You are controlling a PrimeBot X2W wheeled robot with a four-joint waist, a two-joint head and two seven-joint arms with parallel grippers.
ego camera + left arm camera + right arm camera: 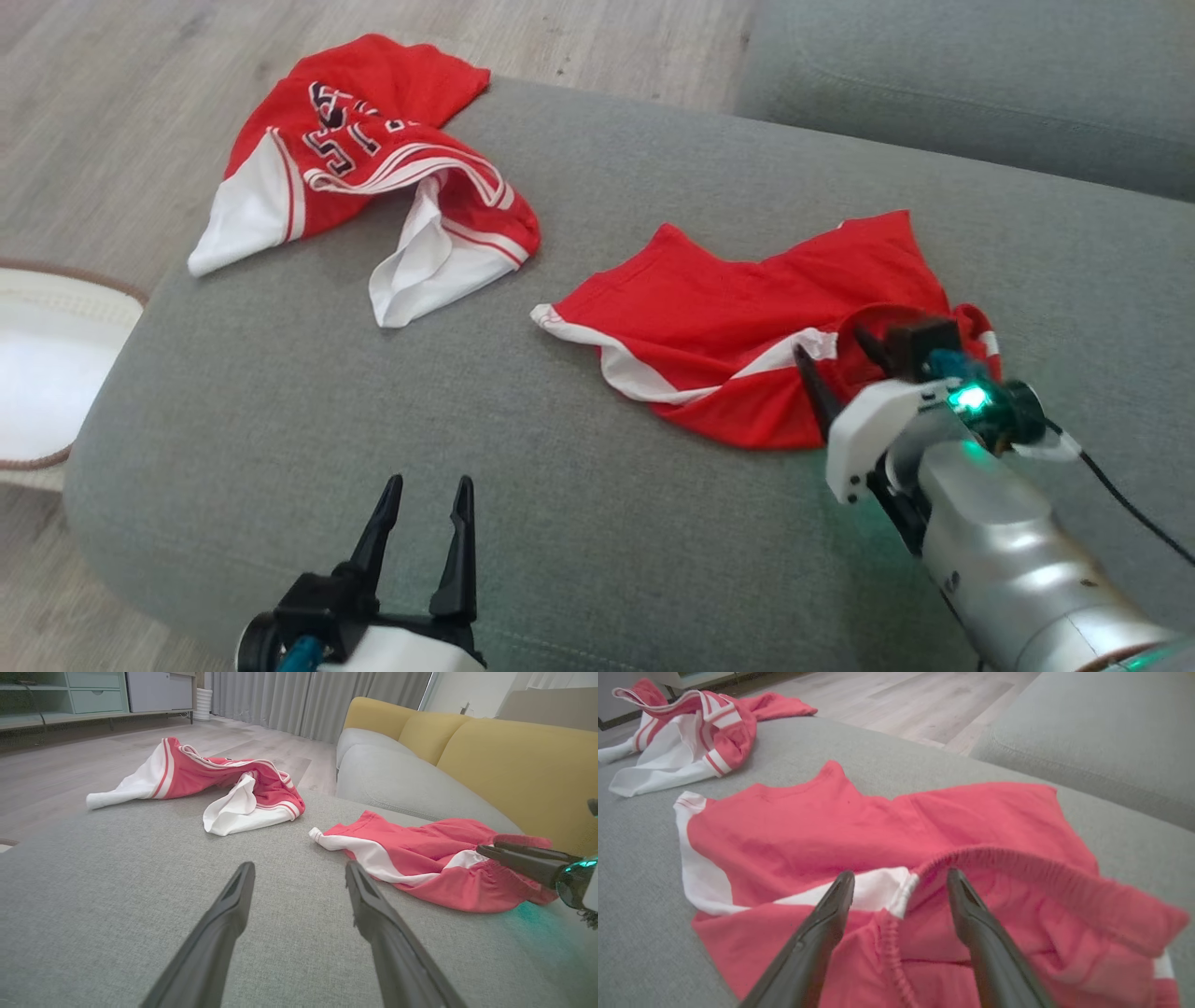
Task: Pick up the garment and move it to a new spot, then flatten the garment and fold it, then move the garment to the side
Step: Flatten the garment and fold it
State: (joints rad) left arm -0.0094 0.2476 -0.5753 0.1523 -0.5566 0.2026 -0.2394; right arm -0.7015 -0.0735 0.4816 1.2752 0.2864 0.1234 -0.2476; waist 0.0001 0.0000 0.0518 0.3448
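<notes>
The garment, a pair of red shorts (709, 317) (420, 849) (808, 826) with white side stripes, lies crumpled on the right half of a grey sofa cushion (560, 523). My right gripper (831, 343) (901, 873) (488, 848) hovers open over its near right end. In the right wrist view the fingers stand either side of the spot where a white stripe meets the elastic waistband, with no cloth pinched between them. My left gripper (429, 481) (300, 865) is open and holds nothing, low over bare cushion at the front, well left of the shorts.
A red and white jersey (392, 75) (196, 774) (733, 742) with lettering lies bunched at the cushion's far left corner. A second grey cushion (980, 75) and yellow backrests (514, 756) lie beyond. Wooden floor (112, 112) and a white, brown-rimmed object (47, 364) are at left.
</notes>
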